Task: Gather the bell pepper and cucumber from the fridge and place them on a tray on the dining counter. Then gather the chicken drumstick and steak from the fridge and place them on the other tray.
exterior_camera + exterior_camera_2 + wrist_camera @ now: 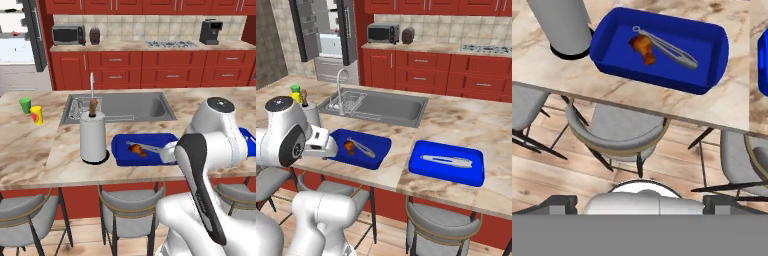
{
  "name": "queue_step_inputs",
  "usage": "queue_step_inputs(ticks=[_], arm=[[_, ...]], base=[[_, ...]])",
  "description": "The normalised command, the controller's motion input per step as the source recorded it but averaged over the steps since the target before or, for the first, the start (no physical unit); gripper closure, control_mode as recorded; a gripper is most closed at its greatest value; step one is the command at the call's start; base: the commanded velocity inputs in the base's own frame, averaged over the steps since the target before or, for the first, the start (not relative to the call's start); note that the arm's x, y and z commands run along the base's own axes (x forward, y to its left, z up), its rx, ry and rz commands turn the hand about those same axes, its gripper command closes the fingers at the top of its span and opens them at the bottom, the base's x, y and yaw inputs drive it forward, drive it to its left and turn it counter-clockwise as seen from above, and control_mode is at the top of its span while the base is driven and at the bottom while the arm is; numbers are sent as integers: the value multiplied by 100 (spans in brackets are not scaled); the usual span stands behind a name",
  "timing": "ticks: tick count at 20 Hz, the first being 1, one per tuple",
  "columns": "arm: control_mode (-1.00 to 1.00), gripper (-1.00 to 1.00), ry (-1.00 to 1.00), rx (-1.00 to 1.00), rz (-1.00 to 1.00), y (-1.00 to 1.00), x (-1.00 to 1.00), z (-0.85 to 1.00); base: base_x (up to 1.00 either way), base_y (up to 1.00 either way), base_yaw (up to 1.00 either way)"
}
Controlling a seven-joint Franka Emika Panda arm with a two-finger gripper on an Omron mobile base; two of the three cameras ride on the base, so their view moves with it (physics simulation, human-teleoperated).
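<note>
Chicken drumstick [643, 48], a small brown-orange lump with a knobbly end, lies in the left half of a blue tray [710, 70] at the top of the hand view, touching grey metal tongs [671, 49]; the gripper [640, 200], low in the frame, hangs back over a grey stool [614, 129] with its fingers spread wide, holding nothing; the tray sits on the dining counter [30, 150] beside a white paper-towel roll [93, 136]; a second blue tray [446, 162] with tongs lies lower right in the right base view.

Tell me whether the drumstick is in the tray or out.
In. The drumstick lies inside the left blue tray, beside metal tongs.
</note>
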Motion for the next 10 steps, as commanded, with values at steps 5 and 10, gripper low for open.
queue_step_inputs(ticks=[5,10], arm=[[-100,-100,-5,0,-8,-12,-100,46],[-100,-100,-6,0,-8,-15,-95,29]], base=[[0,0,0],[0,0,0]])
